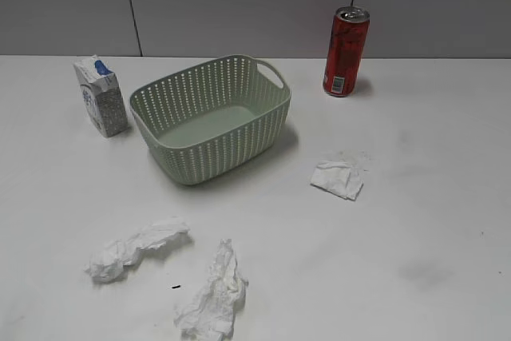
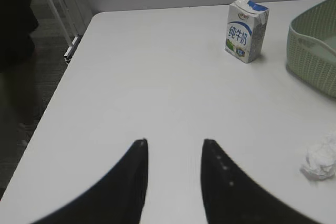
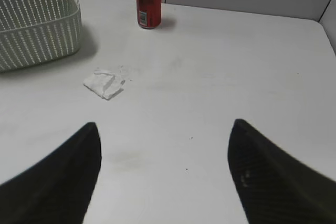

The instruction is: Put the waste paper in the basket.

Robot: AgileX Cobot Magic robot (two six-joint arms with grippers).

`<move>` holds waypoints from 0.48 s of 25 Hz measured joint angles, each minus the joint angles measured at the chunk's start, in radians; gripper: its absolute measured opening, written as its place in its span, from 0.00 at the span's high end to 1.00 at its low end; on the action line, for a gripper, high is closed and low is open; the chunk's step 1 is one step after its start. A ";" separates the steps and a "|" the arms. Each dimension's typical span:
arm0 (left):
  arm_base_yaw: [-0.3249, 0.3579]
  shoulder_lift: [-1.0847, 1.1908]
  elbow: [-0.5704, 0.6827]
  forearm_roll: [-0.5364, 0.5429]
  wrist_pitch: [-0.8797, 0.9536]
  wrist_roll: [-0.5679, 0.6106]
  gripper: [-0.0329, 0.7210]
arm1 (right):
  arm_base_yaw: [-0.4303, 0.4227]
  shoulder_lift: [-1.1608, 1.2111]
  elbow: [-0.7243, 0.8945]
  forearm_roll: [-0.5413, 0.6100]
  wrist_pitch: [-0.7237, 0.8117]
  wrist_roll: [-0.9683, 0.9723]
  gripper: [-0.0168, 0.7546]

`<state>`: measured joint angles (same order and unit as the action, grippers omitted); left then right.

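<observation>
On the white table [image 1: 415,221], three wads of waste paper are lying outside the basket [image 1: 209,117], which is sitting empty. The flatter, squarer wad [image 1: 337,179] is resting to the basket's right; two longer ragged wads [image 1: 136,249] [image 1: 214,293] are lying near the front edge, close together but apart. Neither arm is showing in the exterior view. The left gripper [image 2: 173,148] is hanging spread and empty; the right gripper [image 3: 163,129] is standing wide apart, holding nothing. Such tissue is probably featherlight, soft and crushable, so pinching each wad across its bulkiest middle should be serving best; loose tails may be trailing and snagging on the rim.
</observation>
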<state>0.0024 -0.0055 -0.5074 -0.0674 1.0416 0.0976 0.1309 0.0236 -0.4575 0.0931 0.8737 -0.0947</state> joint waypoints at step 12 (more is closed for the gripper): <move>0.000 0.000 0.000 0.000 0.000 0.000 0.06 | 0.000 0.436 -0.108 0.000 -0.049 -0.001 0.24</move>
<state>0.0024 -0.0055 -0.5074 -0.0674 1.0416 0.0976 0.1309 0.4601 -0.5650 0.0931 0.8249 -0.0958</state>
